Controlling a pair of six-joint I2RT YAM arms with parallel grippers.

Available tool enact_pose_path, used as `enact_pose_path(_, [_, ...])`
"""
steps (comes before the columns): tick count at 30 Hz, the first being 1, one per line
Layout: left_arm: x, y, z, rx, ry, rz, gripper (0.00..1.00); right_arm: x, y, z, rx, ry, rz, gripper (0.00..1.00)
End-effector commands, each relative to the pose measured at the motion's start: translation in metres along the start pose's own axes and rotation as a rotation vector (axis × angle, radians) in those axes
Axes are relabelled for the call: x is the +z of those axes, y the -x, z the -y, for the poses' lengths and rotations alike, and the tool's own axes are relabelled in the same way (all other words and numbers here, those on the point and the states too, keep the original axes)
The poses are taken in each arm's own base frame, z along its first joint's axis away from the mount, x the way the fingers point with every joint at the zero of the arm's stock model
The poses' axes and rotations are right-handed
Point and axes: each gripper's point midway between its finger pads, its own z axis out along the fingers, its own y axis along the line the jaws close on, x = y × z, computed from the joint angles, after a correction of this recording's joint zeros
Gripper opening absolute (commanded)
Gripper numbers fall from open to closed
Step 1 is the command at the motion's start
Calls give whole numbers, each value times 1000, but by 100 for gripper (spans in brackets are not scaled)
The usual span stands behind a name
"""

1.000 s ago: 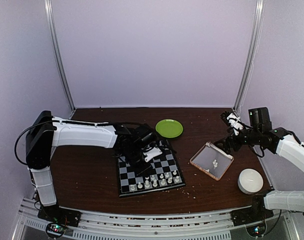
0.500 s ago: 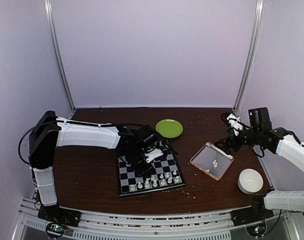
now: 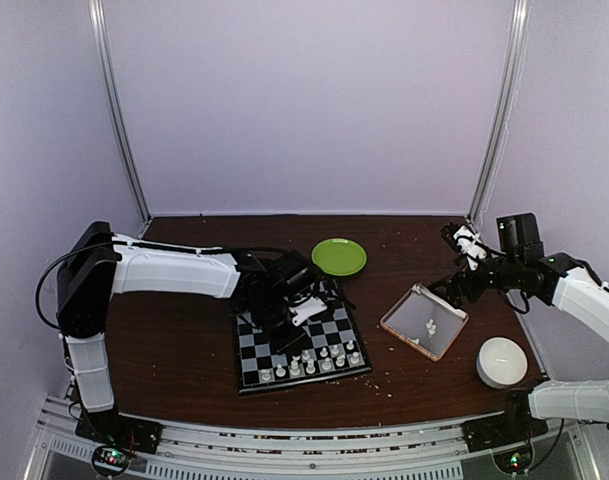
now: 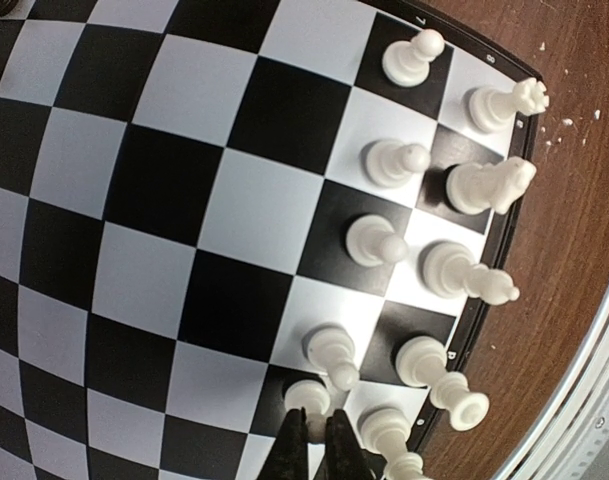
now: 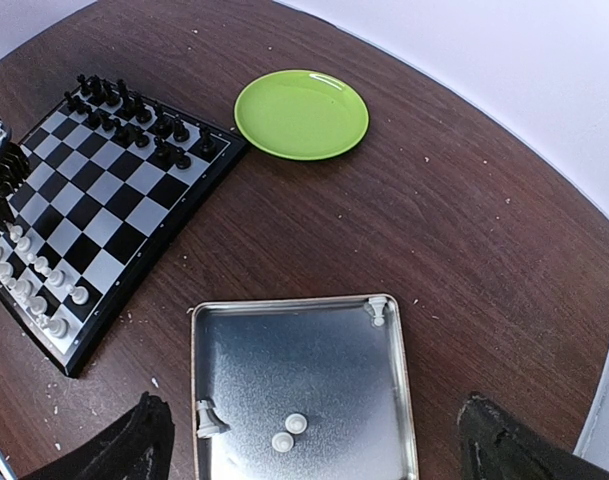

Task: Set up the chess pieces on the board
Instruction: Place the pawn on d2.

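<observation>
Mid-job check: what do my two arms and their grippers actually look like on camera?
Both arms have white shells with black joints. The left arm trails a looping black cable near its shoulder; the right arm has a black boxy module at its wrist. The left gripper has slim dark fingers; the right gripper has black, blunt fingers.

— What sits on the table point(image 3: 174, 345)?
— A green plate point(image 3: 339, 256) at the back. A square tray point(image 3: 406, 314) lies nearer, to its right.
— Anything else?
— A white bowl point(image 3: 502, 361) just right of the tray, black chessmen point(image 5: 134, 110) in two rows, scattered crumbs point(image 4: 569, 120).
</observation>
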Motion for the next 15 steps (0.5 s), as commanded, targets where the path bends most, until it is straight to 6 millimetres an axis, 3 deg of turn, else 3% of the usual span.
enact_pose_path(1, [-2, -7, 3, -8, 1, -4, 3, -3, 9, 1, -9, 4, 16, 100])
enact_pose_path(13, [-6, -6, 4, -4, 13, 6, 3, -1, 7, 2, -6, 8, 7, 99])
enact_pose_path(15, [-6, -8, 3, -6, 17, 5, 8, 0, 6, 1, -6, 10, 5, 100])
